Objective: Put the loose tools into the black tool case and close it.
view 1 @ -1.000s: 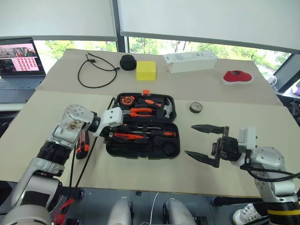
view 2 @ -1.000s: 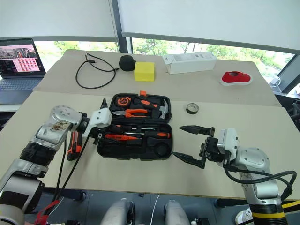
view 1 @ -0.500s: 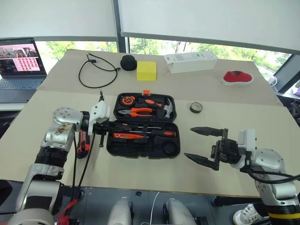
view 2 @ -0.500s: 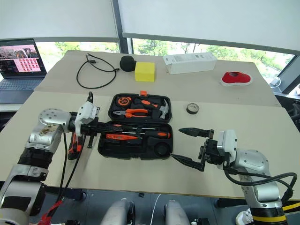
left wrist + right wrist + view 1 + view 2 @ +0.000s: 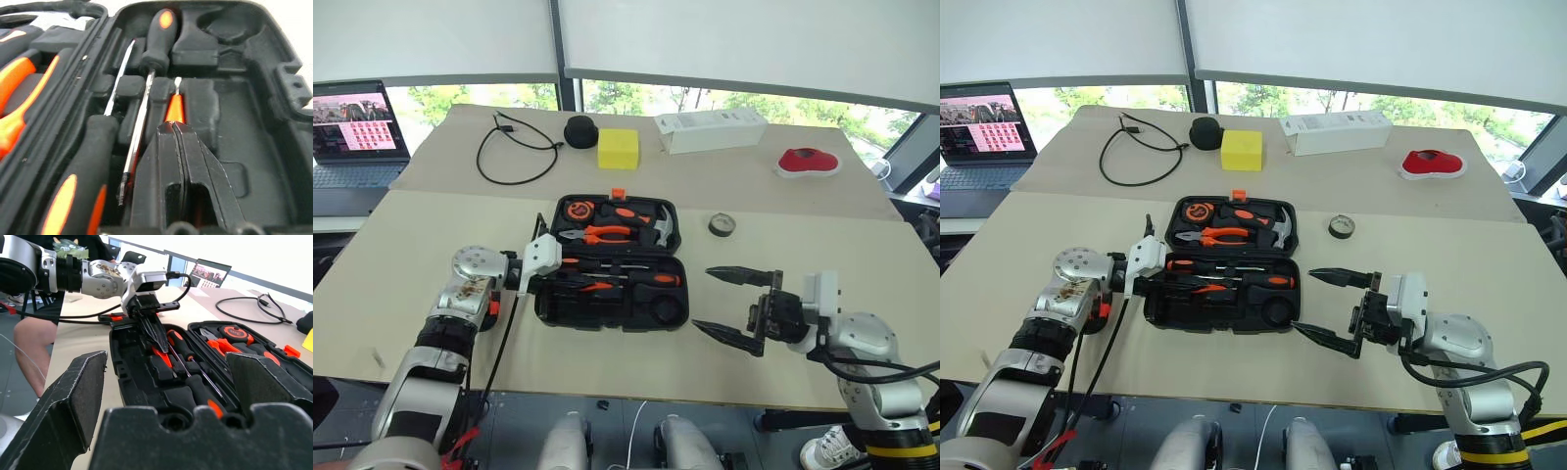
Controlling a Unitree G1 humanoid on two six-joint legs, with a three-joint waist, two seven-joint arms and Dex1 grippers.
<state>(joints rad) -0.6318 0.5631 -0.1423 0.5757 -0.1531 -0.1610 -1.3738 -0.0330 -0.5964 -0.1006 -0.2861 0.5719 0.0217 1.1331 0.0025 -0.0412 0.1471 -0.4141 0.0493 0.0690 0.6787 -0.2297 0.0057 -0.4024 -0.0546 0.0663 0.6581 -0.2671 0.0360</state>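
Observation:
The black tool case (image 5: 607, 319) lies open in the middle of the table, its orange latch (image 5: 618, 193) at the back. Two black-and-orange screwdrivers (image 5: 653, 279) (image 5: 83, 181) lie head to tail in the near half's slots. My left gripper (image 5: 551, 281) reaches in from the case's left end, shut, its tips over the thin orange tester screwdriver (image 5: 174, 106); nothing shows between the jaws. The utility knife (image 5: 111, 317) lies on the table left of the case, mostly hidden behind my left arm. My right gripper (image 5: 702, 298) hangs wide open and empty just right of the case.
The case's far half holds a tape measure (image 5: 578, 209), orange-handled pliers (image 5: 604, 233) and a hammer (image 5: 663, 227). A tape roll (image 5: 722, 224) lies right of the case. Further back are a yellow block (image 5: 618, 148), round speaker (image 5: 579, 129), cable (image 5: 514, 147), white box (image 5: 712, 129), red object (image 5: 808, 161), and laptop (image 5: 352, 127).
My left gripper went from part open to shut, then sank from the case's left edge down into the near half, onto the orange tester. The right gripper stayed put, open.

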